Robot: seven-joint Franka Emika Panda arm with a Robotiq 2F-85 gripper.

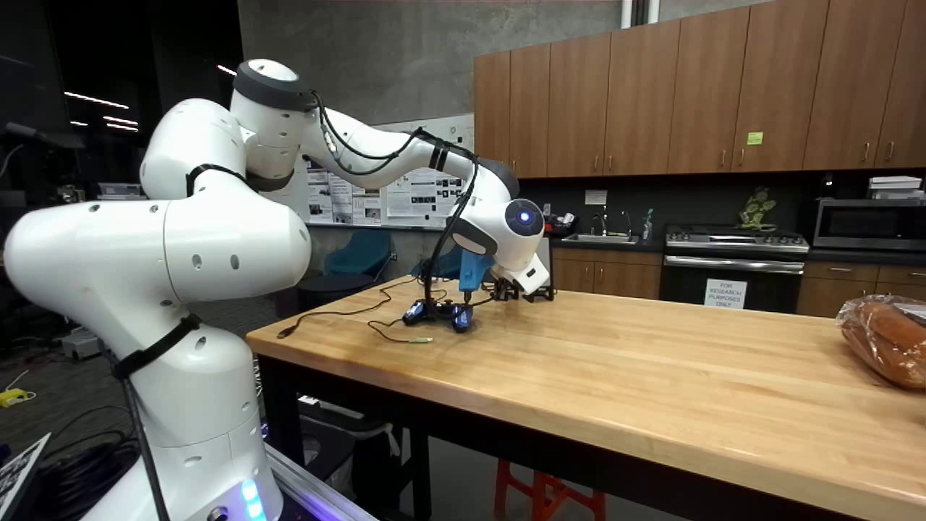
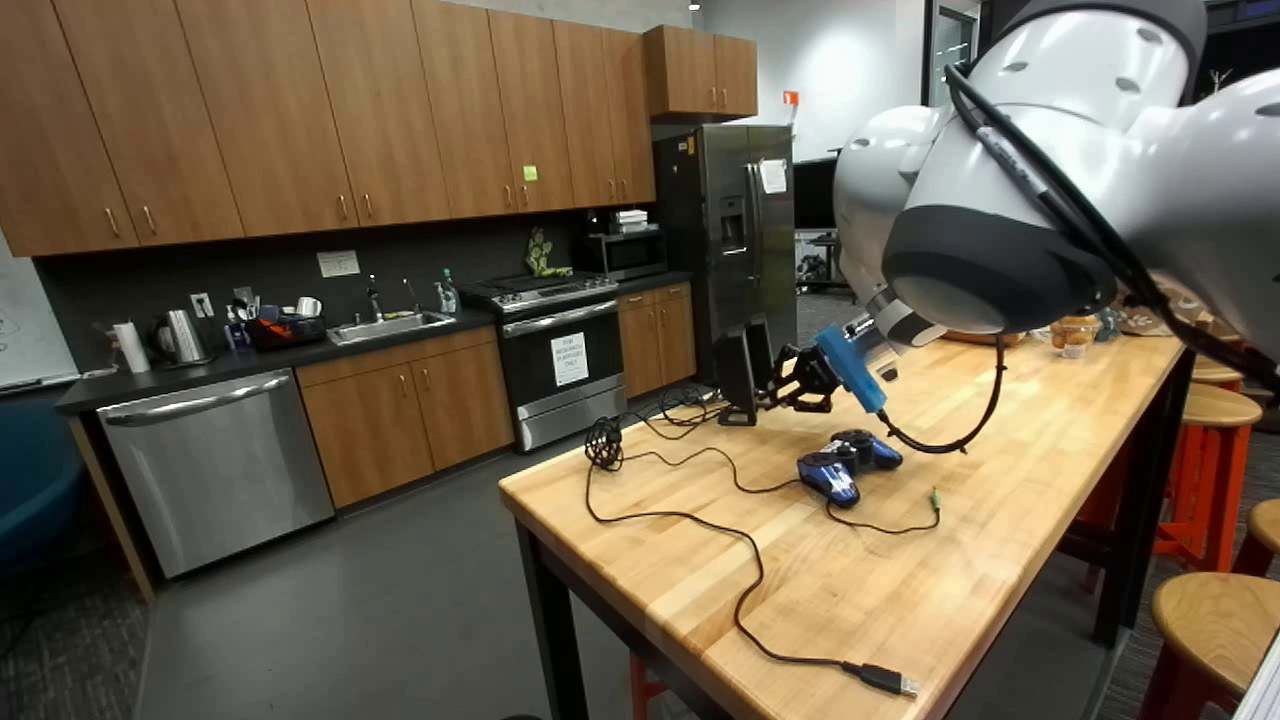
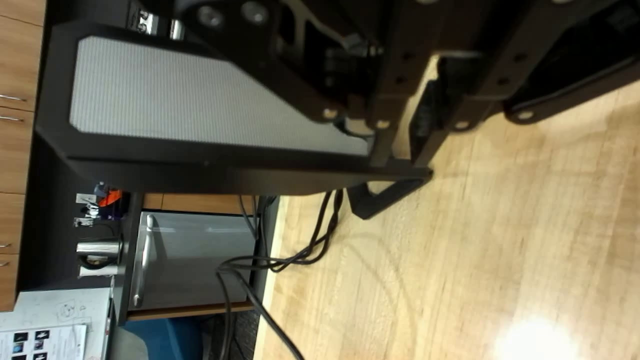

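One black-framed panel with a pale grey ribbed face (image 3: 175, 100) stands on the long, light wooden table (image 1: 615, 376), and its black loop-shaped foot (image 3: 361, 204) looks to be down on the wood. Right by its low end is the dark metal gripper (image 3: 402, 155). Its two dark fingers (image 3: 431, 145) are close together, but not all the way — a thin strip of pale wood shows in the gap. Do they pinch the panel's edge? I cannot tell. So I think the getting-there part is done, while a sure grip, and anything after it, looks left to do; the panel does not look lifted. Farther out, a blue and black game controller (image 2: 845, 455) sits on the table — nothing is holding it. Around it are a bunched coil of thin black cord (image 2: 603, 443), a black USB plug (image 2: 882, 679) and a small green plug (image 2: 935, 497). Beyond the table stand a silver dishwasher (image 2: 215, 465) and a black stove (image 2: 540, 360).
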